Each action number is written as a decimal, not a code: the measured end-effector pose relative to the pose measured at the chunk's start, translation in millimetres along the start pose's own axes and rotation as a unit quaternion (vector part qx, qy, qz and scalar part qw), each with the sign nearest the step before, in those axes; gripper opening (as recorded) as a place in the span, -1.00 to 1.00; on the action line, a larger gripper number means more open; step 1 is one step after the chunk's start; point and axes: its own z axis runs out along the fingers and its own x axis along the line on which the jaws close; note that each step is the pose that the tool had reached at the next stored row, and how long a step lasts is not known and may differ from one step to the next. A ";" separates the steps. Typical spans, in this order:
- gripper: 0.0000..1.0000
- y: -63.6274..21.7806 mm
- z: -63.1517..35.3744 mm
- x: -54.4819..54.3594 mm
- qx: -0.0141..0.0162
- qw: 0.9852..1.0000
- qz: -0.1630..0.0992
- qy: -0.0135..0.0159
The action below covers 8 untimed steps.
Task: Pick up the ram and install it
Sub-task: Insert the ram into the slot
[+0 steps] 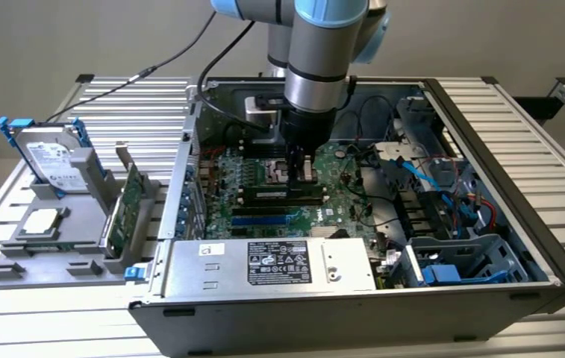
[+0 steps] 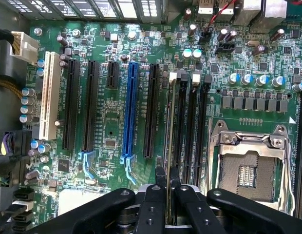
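exterior view: arm reaches down into the open pc case. gripper sits low over the motherboard, toward its far part. power supply lies along the near side of the case. outside the case on the exterior view's left is a grey fixture with a hard drive, a cpu and an upright green expansion card.

wrist view: gripper is pinching the ram, seen edge-on as a thin strip between the fingers. ram runs along the black memory slots, between a long black expansion slot and the cpu socket. can't tell if it's seated. blue slot is further out, beyond the black one.
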 end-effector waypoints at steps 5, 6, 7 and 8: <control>-0.73 0.0 0.2 0.0 0.000 1.000 0.004 0.000; -0.73 0.0 0.2 0.0 0.000 1.000 0.004 0.000; -0.73 0.0 0.2 0.0 0.000 1.000 0.004 0.000; -0.73 0.0 0.2 0.0 0.000 1.000 0.004 0.000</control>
